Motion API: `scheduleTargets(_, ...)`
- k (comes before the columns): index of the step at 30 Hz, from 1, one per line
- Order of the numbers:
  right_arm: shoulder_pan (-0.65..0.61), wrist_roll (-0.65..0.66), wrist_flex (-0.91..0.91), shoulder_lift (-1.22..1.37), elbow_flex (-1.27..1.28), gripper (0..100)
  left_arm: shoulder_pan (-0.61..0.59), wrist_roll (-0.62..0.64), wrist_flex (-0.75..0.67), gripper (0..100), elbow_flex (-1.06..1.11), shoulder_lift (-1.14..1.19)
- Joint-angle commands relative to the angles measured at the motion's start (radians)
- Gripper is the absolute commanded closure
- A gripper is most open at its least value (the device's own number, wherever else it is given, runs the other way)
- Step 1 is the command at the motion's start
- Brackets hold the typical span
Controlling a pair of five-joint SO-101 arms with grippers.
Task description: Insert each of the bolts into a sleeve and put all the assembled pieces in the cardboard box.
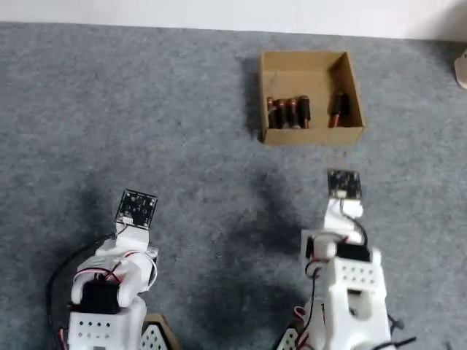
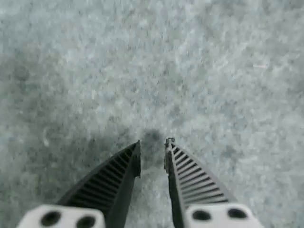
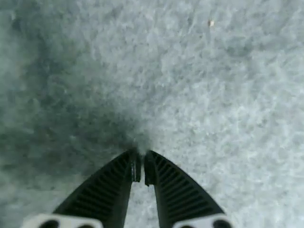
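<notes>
Grey felt-like cloth (image 1: 109, 109) covers the whole tabletop, and a white strip (image 1: 219, 13) runs along its far edge.

Near the front edge, on the left part of the tabletop, one white arm (image 1: 117, 277) stands with red and black wires over its joints. It is the left arm.

In the left wrist view, the left gripper (image 2: 153, 147) hangs over bare cloth. Its two black ribbed fingers (image 2: 114, 183) stand a little apart – a narrow gap, with nothing between them.

The cardboard box (image 1: 343, 69) sits near the far edge, somewhat right of the middle, with its top open. Inside, four assembled pieces (image 1: 288, 111) lie side by side against the near wall. A fifth piece (image 1: 338, 109) lies apart from them, close to the right wall and slightly tilted.

A second arm (image 1: 343, 270) stands near the front edge on the right part, in front of the box and not touching it.

In the right wrist view, the right gripper (image 3: 141, 159) is also over bare cloth. Its tips almost meet – only a thin slit remains, and it holds nothing.

At the right edge of the tabletop a pale object (image 1: 461, 69) is cut off by the frame; I cannot tell what it is.
</notes>
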Motion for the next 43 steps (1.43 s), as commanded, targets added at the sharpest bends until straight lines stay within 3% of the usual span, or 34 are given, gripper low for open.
scheduleTargets(1,0.007,-0.006,-0.094,-0.119,0.157,99.4,-0.008,0.011,0.012,90,0.021,-0.013)
scheduleTargets(9,0.073,-0.008,-0.09,-0.499,0.321,99.4,-0.008,0.009,0.012,90,0.021,-0.013)
scheduleTargets(21,0.091,-0.005,0.486,-0.877,0.343,99.4,-0.008,0.009,0.012,90,0.021,-0.013)
scheduleTargets(43,0.091,-0.003,0.467,-0.869,0.343,99.4,-0.008,0.009,0.012,90,0.021,-0.013)
